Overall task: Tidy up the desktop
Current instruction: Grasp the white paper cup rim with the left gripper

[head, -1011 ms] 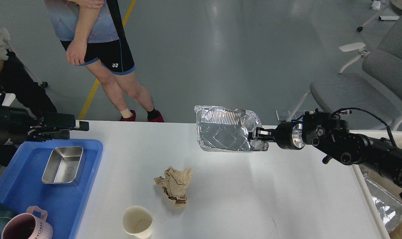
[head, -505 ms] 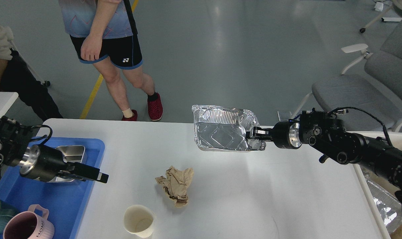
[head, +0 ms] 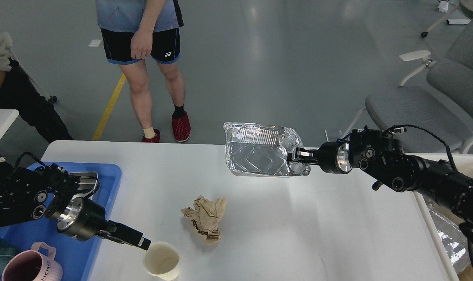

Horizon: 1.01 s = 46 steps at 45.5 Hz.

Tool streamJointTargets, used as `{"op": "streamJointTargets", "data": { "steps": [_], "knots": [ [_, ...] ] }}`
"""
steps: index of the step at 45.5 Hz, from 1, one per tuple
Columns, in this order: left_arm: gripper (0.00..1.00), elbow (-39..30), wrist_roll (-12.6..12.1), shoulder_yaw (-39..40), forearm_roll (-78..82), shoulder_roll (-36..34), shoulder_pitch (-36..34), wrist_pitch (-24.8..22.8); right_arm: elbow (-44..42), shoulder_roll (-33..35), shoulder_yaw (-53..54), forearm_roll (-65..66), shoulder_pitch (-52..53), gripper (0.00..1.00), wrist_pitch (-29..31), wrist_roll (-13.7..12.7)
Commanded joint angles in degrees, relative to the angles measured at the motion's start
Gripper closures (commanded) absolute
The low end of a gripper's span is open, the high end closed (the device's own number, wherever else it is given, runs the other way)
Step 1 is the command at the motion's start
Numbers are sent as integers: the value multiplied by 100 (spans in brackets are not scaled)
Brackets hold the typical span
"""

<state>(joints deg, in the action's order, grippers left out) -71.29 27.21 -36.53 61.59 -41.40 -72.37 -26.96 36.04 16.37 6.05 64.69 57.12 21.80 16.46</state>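
Right jaws (head: 298,155) clamped on the right rim of the foil tray (head: 259,155), held above the far edge of the surface (head: 283,226). Left jaws (head: 140,242): closed or parted, cannot tell; tip just left of the paper cup (head: 162,260). Crumpled brown paper (head: 205,218) lies behind the cup. Surface's long axis runs left-right; it fills the lower view.

- Right end effector (head: 297,155) clamps a foil tray (head: 259,156) by its rim, above the white surface (head: 298,218).
- Left end effector (head: 140,242) reaches a paper cup (head: 162,260).
- Crumpled brown paper (head: 205,218) lies mid-surface.
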Motion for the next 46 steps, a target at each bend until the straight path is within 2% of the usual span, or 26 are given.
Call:
{"op": "streamJointTargets", "data": {
  "steps": [1,17,30,36,42,46],
  "knots": [
    [4,177,-14,23,-6,203,39,85,-1,-2,2,-1,-8,100,0,6],
    [4,186,30,32,-33,238,206,32,-1,-11,2,-1,62,100,0,6],
    [5,300,38,67,-94,668,495,340,-10,-46,11,-1,62,100,0,6],
    [12,484,74,94,-94,888,522,393,8,-46,11,-1,62,100,0,6],
    [27,511,65,85,-94,941,522,410,8,-46,11,-1,62,100,0,6],
    [29,511,65,85,-86,950,531,410,8,-55,11,-1,62,100,0,6]
  ]
}}
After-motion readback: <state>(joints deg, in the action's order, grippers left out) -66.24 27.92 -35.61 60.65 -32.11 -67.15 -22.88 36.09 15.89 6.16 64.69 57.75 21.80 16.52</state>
